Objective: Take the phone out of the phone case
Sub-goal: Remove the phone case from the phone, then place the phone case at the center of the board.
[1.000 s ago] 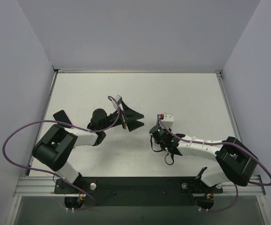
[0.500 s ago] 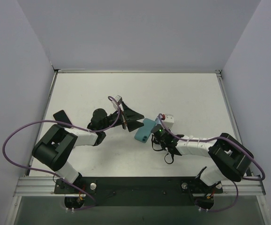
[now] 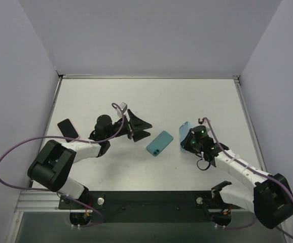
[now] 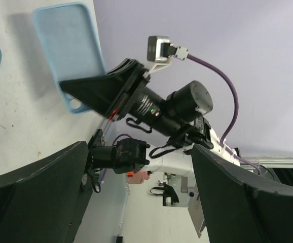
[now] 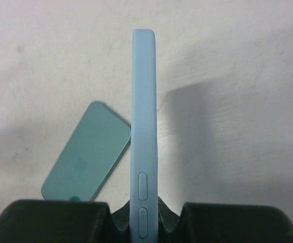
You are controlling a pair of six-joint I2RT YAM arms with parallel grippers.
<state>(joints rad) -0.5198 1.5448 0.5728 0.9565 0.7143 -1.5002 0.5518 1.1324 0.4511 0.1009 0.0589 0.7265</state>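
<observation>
The right gripper [image 5: 145, 215] pinched the empty phone case [image 5: 144, 126] on edge, probably best laid down clear of the teal phone [image 5: 85, 154]; the left gripper [image 3: 142, 128] stood spread.

Item: black flat slab [image 3: 68, 128], lying on white bench [image 3: 202, 101], far L side. Surrounds: grey walls [image 3: 151, 35]; alu rail [image 3: 37, 201] along near edge.

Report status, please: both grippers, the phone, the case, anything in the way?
Left gripper open, empty. Right gripper shut on the case. Phone out, flat on table. Nothing in the way.
</observation>
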